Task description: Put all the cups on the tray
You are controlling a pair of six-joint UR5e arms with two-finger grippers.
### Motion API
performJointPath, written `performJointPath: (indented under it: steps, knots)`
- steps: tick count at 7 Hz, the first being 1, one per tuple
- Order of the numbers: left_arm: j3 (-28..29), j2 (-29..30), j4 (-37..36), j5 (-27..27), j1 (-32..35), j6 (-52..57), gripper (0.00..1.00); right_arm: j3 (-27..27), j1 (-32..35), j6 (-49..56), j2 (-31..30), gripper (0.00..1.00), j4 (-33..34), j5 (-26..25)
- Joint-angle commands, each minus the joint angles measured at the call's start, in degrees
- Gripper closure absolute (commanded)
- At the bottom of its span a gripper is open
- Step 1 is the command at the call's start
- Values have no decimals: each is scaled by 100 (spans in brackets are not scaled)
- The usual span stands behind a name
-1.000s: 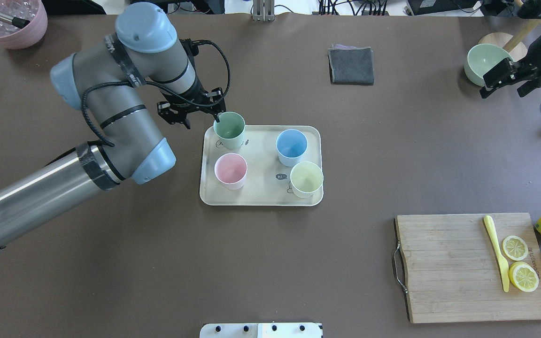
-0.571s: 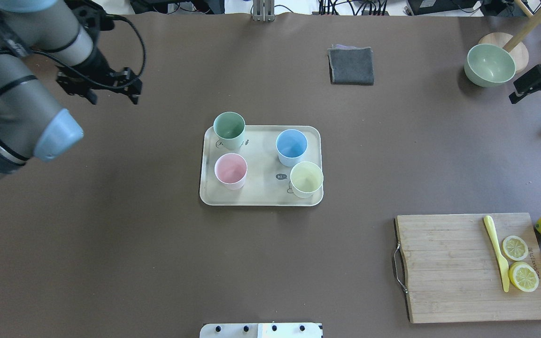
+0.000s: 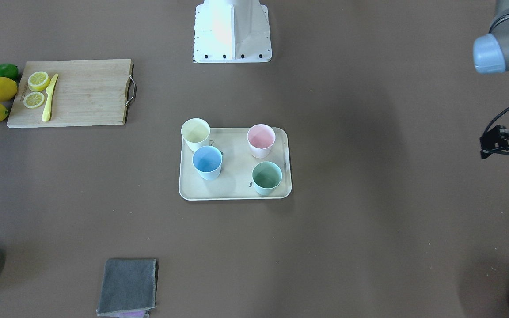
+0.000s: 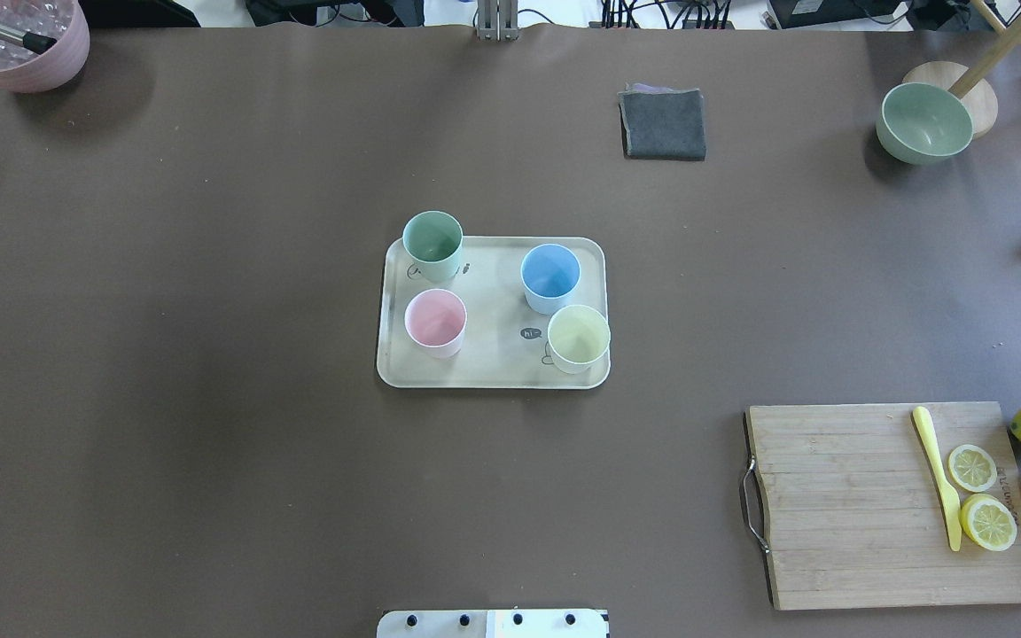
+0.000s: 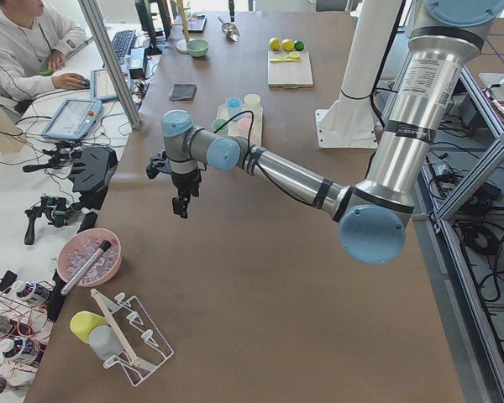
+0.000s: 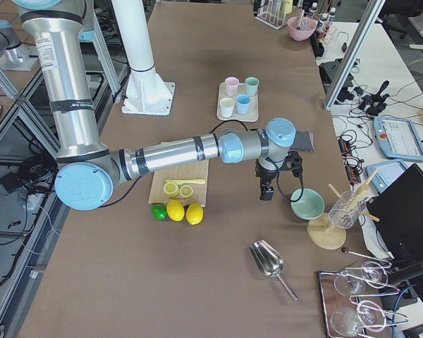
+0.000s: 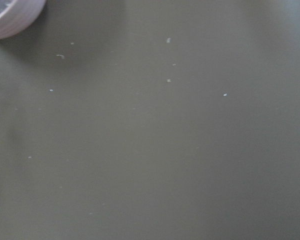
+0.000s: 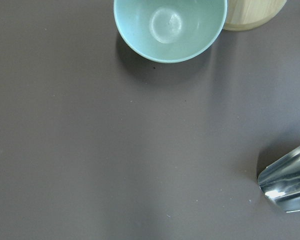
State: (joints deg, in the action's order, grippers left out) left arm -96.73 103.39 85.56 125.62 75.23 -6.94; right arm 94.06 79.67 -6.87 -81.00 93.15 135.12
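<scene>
On my overhead feed I see the tray (image 4: 488, 359) mid-table with all four cups upright on it: the mint green cup (image 4: 432, 244) and pink cup (image 4: 435, 321) on its left half, the blue cup (image 4: 550, 276) and yellow cup (image 4: 579, 337) on its right. A gray cloth (image 4: 663, 124) lies beyond it, and a cutting board (image 4: 838, 505) sits nearer on the right.

Four cups (image 4: 550, 272) upright on tray (image 4: 493, 354); green cup (image 4: 432, 241) maybe touching rim.

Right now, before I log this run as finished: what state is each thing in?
tray: lying flat, loaded.
mint green cup: upright, empty, on tray.
pink cup: upright, empty, on tray.
blue cup: upright, empty, on tray.
yellow cup: upright, empty, on tray.
grey cloth: folded.
lemon halves: cut side up.
left gripper: far from tray, carrying nothing; fingers wide open.
</scene>
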Motion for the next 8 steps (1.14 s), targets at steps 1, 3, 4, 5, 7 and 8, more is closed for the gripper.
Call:
performJointPath:
  steps: [1,3,4,5,7,8]
  knots:
    - [433,-372,-4,425,807,1497,2,-19,163,274,-171,0,-7,14]
    - [769,-398,-196,839,1177,1923,2,16,207,274,-188,0,-7,14]
    - [579,-711,-206,807,1222,1968,2,34,207,274,-197,0,-16,14]
    - [411,-941,-119,815,1222,1933,2,34,207,283,-232,0,-25,6]
    - [199,-1039,-92,850,1222,1907,2,25,207,309,-250,0,-25,-3]
    - [155,-1040,-109,859,1222,1907,2,-1,215,327,-250,0,-25,14]
